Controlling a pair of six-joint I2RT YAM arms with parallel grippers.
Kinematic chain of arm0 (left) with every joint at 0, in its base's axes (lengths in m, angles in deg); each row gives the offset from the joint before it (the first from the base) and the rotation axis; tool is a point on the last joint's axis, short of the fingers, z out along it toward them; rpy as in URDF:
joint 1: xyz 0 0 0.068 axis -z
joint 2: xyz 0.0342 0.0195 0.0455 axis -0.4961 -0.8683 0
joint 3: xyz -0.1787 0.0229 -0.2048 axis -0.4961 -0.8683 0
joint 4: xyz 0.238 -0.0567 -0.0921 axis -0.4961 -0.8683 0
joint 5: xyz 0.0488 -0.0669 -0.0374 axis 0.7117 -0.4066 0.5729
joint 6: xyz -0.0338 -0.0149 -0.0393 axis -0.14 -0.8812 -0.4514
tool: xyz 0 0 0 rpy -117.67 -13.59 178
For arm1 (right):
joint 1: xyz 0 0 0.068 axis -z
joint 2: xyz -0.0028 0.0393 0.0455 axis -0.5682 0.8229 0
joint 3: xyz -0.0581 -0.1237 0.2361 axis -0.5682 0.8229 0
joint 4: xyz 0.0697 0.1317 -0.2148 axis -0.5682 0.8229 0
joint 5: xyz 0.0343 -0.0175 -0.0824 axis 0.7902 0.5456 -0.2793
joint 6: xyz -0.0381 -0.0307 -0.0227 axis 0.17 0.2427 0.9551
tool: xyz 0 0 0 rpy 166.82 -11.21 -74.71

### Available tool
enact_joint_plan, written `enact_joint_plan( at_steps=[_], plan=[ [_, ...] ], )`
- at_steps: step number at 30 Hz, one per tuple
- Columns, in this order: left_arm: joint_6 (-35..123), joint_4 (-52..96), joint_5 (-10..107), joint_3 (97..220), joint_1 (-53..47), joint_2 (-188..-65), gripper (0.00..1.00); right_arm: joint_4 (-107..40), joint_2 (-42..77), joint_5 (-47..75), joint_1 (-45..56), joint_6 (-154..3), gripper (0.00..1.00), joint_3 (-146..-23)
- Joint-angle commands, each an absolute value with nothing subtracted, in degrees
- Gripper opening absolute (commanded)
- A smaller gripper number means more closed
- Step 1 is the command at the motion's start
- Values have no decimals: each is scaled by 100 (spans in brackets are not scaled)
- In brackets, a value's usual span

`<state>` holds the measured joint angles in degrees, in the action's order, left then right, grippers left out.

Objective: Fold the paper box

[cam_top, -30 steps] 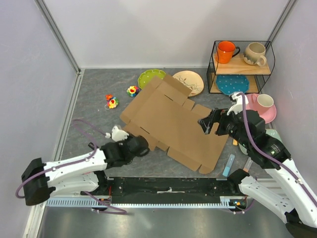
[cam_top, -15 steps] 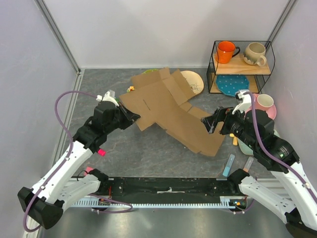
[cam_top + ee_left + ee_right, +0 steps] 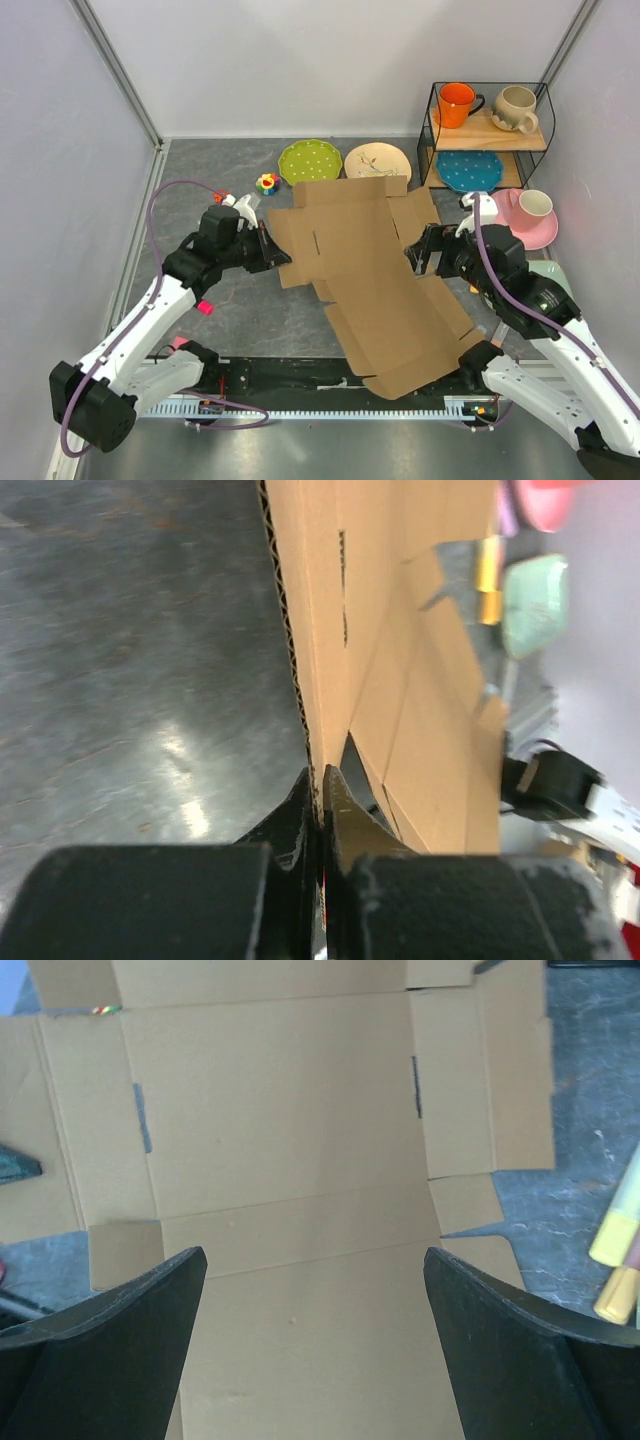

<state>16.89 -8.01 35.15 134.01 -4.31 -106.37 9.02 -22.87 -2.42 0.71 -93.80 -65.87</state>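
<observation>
The paper box is a flat brown die-cut cardboard sheet held up by its left edge over the middle of the table, its near end reaching over the arms' base rail. My left gripper is shut on the sheet's left edge; in the left wrist view its jaws pinch the corrugated edge of the paper box, seen edge-on. My right gripper hovers over the sheet's right side, open. In the right wrist view its fingers stand wide apart above the paper box, holding nothing.
A green plate and a cream plate lie behind the sheet, a flower toy to their left. At the right stand a wire shelf with mugs and a blue plate, and a pink plate with a cup. Markers lie right of the sheet.
My left gripper has carried the sheet's left edge up and back from the near left. The sheet has swung round and is now held higher at its left edge, its near end over the base rail. The right gripper stayed open.
</observation>
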Motion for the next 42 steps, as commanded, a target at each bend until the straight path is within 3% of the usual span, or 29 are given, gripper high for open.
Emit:
enact_joint_plan(
  at_steps=[1, 8, 17, 25, 30, 42],
  plan=[
    [2444, -730, 4461, 13256, -495, -10941, 2, 469, -2299, -1023, 70, -9602, 98, -6287],
    [3691, -580, 5604, 13967, -513, -12372, 2, 109, -2027, -1500, 70, -9849, 98, -5786],
    [5308, -1431, 5341, 15945, -777, -14519, 2, -23, -1693, -1824, 70, -10007, 98, -5504],
    [6101, -1371, 5491, 16078, -777, -14845, 2, -778, -2088, -332, 70, -9841, 98, -5091],
    [5839, -652, 5184, 15306, -610, -14521, 2, -911, -2342, 408, 70, -9656, 98, -4907],
    [4274, 2933, 5640, 12423, -487, -13011, 2, -1025, -1693, -857, 61, -9568, 98, -5416]
  ],
)
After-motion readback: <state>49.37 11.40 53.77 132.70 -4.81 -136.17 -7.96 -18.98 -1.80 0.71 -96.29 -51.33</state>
